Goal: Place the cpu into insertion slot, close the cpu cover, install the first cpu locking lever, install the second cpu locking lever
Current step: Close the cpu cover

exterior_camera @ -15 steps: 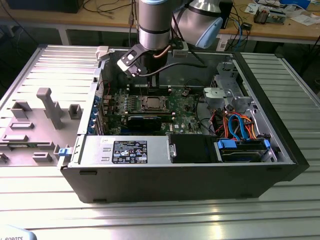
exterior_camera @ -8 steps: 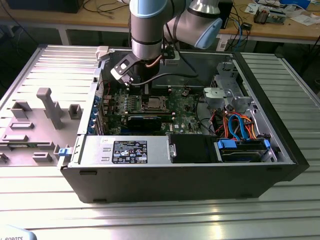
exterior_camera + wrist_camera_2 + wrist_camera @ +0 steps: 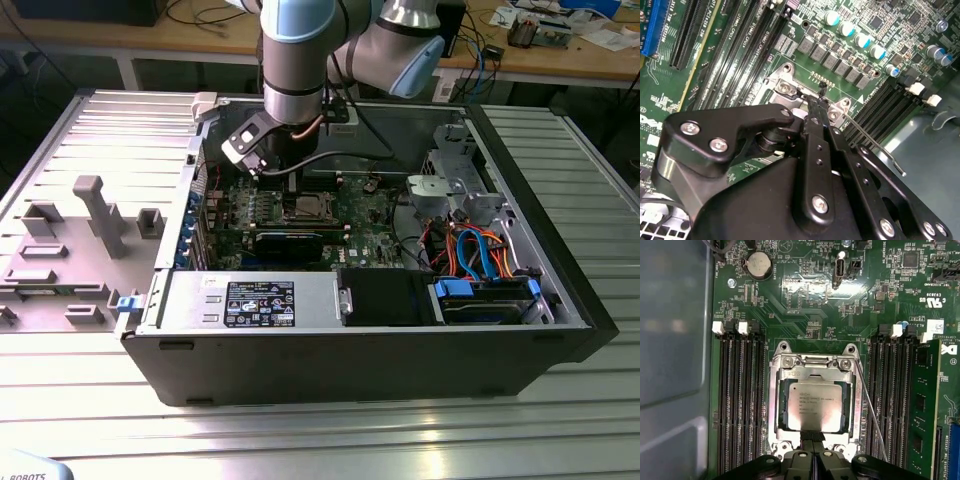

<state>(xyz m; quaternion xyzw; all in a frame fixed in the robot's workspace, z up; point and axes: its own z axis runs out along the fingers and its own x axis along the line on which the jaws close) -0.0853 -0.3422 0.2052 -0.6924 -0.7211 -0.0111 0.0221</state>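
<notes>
In the first wrist view the cpu [image 3: 814, 405], a silver-grey square chip, lies flat in the insertion slot [image 3: 772, 405]. The silvery cpu cover [image 3: 815, 371] is folded down around it. One thin wire locking lever [image 3: 871, 410] slants away from the socket's side; in the second wrist view its hooked end [image 3: 896, 166] stands off the board. My gripper [image 3: 812, 439] hangs just over the socket's edge with its black fingers pressed together and nothing between them. In the exterior view the gripper [image 3: 290, 187] sits above the socket [image 3: 303, 208] inside the open computer case.
Rows of black memory slots [image 3: 740, 400] flank the socket, one holding a green memory module [image 3: 922, 405]. Capacitors [image 3: 855, 32] stand close by. A black card [image 3: 290, 243], a power supply [image 3: 250, 300] and drive cables [image 3: 480, 255] crowd the case. Its walls surround the board.
</notes>
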